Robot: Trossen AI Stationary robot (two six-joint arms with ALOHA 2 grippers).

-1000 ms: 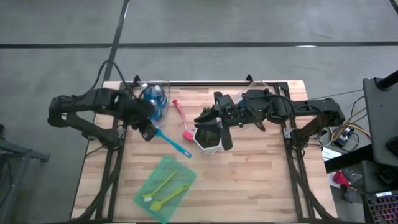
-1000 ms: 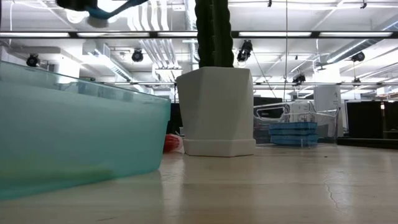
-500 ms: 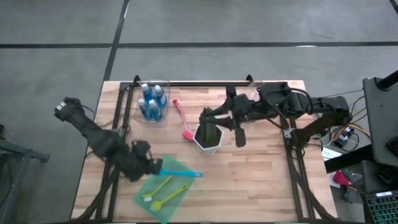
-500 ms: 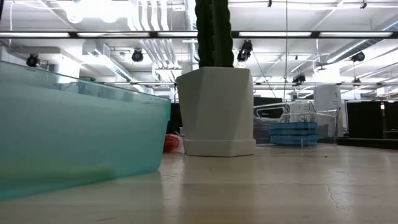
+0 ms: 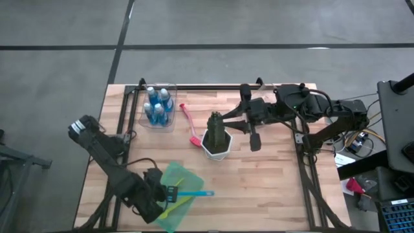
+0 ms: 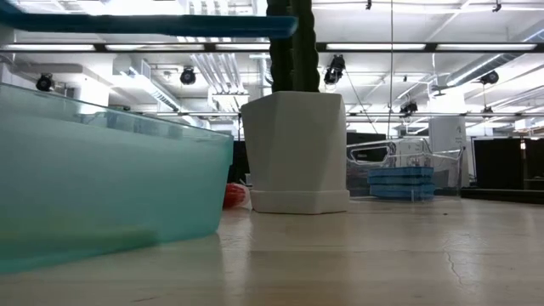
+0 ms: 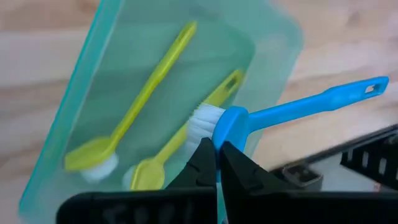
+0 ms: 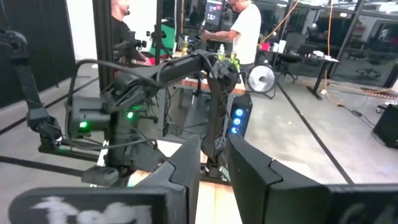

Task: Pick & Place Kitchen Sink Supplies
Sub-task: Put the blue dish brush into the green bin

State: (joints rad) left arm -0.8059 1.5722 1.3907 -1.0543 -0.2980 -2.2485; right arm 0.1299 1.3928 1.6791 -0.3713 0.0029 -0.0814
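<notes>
At the near left of the bench (image 5: 259,188), the blue brush (image 5: 193,193) is held by its head in the left gripper (image 7: 217,163), fingers clamped, over the green tray (image 5: 187,176); it should be lowered beside the lime brushes (image 7: 134,106) before release. Half a second earlier it was carried farther back. Farther right, the right gripper (image 5: 253,141) hovers, fingers narrowly parted.

Dark green cactus (image 5: 216,123) standing upright in its white pot (image 5: 215,147), dead centre of the wooden worktop (image 5: 272,188). Down at seven o'clock lies the translucent green tray (image 5: 183,178). Beyond the worktop, two people (image 8: 245,31) stand in the room.
</notes>
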